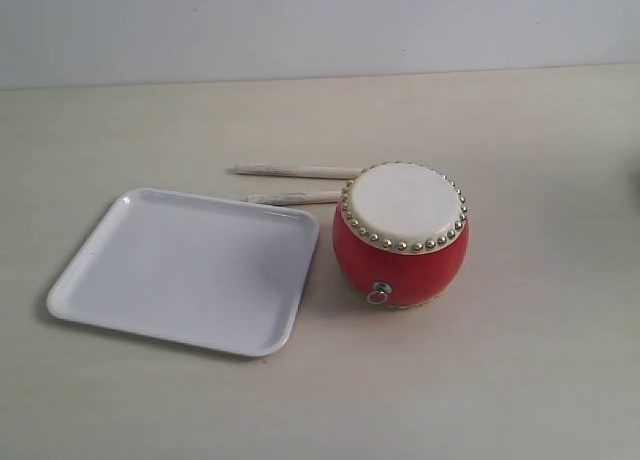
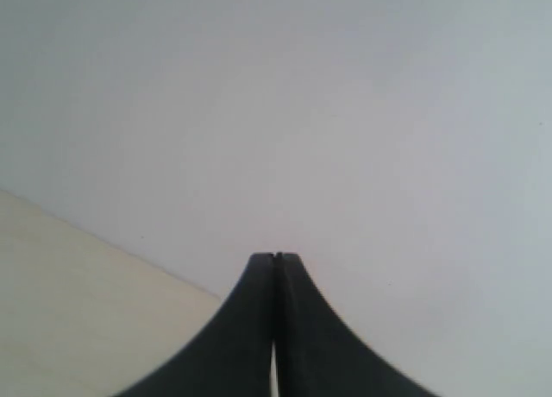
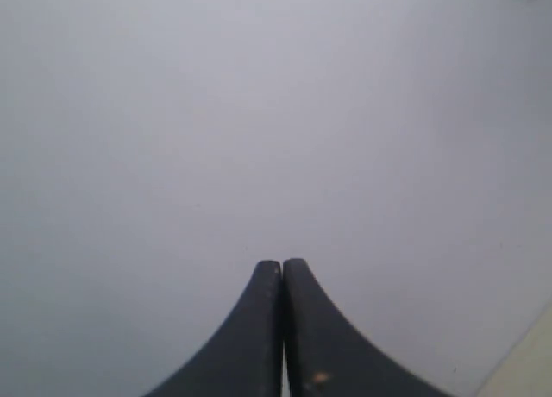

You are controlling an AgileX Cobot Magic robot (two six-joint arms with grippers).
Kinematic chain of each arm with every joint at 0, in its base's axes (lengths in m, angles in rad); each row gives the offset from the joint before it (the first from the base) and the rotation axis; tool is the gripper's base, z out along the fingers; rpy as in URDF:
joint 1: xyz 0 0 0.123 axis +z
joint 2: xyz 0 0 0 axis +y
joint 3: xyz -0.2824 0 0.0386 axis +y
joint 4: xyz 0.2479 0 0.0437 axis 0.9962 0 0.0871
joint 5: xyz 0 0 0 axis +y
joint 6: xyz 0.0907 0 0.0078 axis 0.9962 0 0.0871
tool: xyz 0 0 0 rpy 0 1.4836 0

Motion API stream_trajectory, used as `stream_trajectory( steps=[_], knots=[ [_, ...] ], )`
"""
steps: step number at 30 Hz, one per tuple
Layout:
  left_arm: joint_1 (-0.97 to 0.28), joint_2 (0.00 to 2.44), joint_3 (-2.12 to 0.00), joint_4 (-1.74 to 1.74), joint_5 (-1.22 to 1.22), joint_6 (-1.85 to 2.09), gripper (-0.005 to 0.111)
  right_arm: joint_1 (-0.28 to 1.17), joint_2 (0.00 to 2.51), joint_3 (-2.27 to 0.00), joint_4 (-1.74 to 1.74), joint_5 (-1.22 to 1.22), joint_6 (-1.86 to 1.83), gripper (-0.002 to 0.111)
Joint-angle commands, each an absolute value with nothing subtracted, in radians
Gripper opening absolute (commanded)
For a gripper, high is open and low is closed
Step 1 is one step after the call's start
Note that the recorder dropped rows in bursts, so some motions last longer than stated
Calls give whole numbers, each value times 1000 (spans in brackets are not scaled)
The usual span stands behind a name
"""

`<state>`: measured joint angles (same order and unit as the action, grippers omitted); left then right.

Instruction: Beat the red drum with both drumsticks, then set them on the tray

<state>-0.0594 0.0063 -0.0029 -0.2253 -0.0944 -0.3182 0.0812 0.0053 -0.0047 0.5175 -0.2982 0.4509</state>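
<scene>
My left tool (image 2: 274, 257) and right tool (image 3: 282, 263) are both pinched closed, gripping nothing. On the pale bench (image 1: 500, 380), the flat white plastic tray (image 1: 180, 270) lies just left of the glossy red barrel drum (image 1: 402, 235). Two thin pale wooden drumsticks (image 1: 297, 170) lie side by side behind-left of that drum.

Colour notes for you, from the exterior view first.

- Red drum (image 1: 400, 265): glossy red body. Cream-white skin (image 1: 405, 202) on top, edged by a single ring of brass-gold studs (image 1: 400, 245). Small silver metal ring (image 1: 378, 294) on the near side. Thin tan band along the base.
- Tray (image 1: 180, 270): plain white with no pattern, and faint grey shading at the rim.
- Drumsticks (image 1: 297, 171): pale whitish wood, slightly tan.
- Desk (image 1: 500, 380): pale beige with fine light grain streaks.
- Wall (image 1: 320, 25): flat pale grey.

In your wrist views, the left hand (image 2: 275, 259) and right hand (image 3: 282, 263) are both matt black. The right one carries a small orange speck (image 3: 320, 378).
</scene>
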Motion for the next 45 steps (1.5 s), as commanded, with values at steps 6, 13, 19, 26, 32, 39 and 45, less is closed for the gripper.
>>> stream_trajectory(
  steps=[6,13,19,26,32,39,45],
  knots=[
    [-60,0,0,-250,-502,-150,0,82,0,0,599,-220,497,0],
    [-60,158,-10,-424,-555,-114,0,82,344,-184,563,-149,360,0],
    [-60,540,-248,-251,-509,-154,0,82,594,-328,329,22,360,0],
    [-60,841,-558,-112,-167,-165,0,82,605,-328,329,68,292,0],
    [-60,1001,-646,-107,7,-97,0,82,605,-328,329,189,229,0],
    [-60,1234,-869,-115,145,153,0,82,605,-328,329,193,230,0],
    [-61,1538,-1239,-188,657,290,0,82,605,-328,329,199,225,0]
  ],
)
